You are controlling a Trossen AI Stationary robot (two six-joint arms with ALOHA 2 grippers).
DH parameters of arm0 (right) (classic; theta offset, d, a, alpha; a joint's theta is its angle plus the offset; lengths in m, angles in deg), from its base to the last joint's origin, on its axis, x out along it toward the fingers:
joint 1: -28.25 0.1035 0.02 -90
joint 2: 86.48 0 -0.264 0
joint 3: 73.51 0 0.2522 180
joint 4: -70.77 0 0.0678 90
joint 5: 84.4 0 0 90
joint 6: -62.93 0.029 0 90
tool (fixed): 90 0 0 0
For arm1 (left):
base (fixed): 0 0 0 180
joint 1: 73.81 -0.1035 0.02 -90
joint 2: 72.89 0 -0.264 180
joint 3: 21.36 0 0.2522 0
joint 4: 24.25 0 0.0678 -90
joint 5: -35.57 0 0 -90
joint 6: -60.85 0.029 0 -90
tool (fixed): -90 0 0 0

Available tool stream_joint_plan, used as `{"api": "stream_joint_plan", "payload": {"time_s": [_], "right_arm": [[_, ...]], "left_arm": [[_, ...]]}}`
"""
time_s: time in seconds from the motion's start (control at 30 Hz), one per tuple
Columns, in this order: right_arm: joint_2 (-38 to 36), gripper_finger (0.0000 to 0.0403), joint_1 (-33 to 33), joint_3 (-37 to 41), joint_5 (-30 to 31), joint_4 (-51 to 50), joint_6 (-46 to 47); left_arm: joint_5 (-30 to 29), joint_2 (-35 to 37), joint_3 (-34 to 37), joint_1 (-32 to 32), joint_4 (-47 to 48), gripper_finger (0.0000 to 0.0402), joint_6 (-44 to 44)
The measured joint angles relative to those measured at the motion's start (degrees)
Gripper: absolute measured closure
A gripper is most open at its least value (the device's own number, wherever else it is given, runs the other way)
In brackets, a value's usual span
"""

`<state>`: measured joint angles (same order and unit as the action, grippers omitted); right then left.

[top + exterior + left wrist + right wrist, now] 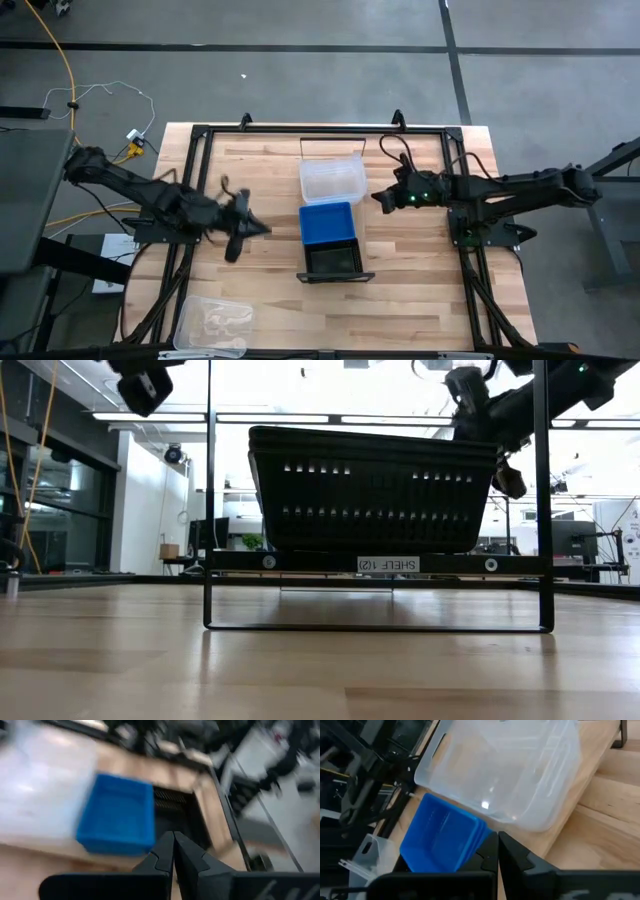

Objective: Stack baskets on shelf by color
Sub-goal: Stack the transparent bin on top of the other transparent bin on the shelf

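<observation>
The shelf (332, 147) runs from the far edge toward the near edge at the table's middle. It carries a clear basket (331, 179) at its far end, a blue basket (327, 221) in the middle and a black basket (333, 261) at its near end. The low view shows the black basket (370, 490) resting by its bottom on the shelf board (300, 563). A second clear basket (210, 325) lies on the table's near left corner. My left gripper (250, 226) is shut, left of the blue basket (117, 815). My right gripper (380, 198) is shut, right of the clear basket (505, 775).
A dark metal frame (195, 160) borders the wooden tabletop on the left, far and right sides. Bare planks lie between the shelf and each arm's base. Cables (100, 95) trail on the floor beyond the far left corner.
</observation>
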<state>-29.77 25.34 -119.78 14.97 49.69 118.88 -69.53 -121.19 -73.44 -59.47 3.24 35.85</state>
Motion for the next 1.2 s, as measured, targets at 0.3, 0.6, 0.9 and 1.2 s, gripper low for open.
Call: {"api": "stream_joint_plan", "payload": {"time_s": [0.3, 0.6, 0.9, 1.2], "right_arm": [[-0.1, 0.0403, 4.4, 0.0, 4.8, -0.7, 0.6], [-0.1, 0.0403, 4.6, 0.0, 5.5, -1.0, 0.5], [-0.1, 0.0403, 4.6, 0.0, 5.5, -1.7, 0.5], [-0.1, 0.0403, 4.6, 0.0, 5.5, -2.8, 0.6]], "left_arm": [[12.1, -13.4, -3.6, 15.5, 9.2, 0.0401, -5.0], [12.0, -21.0, -6.1, 28.0, 22.3, 0.0379, -15.8], [11.8, -25.0, -6.1, 33.9, 22.0, 0.028, -22.6], [11.4, -30.7, -6.1, 34.5, 20.8, 0.0192, -25.9]]}}
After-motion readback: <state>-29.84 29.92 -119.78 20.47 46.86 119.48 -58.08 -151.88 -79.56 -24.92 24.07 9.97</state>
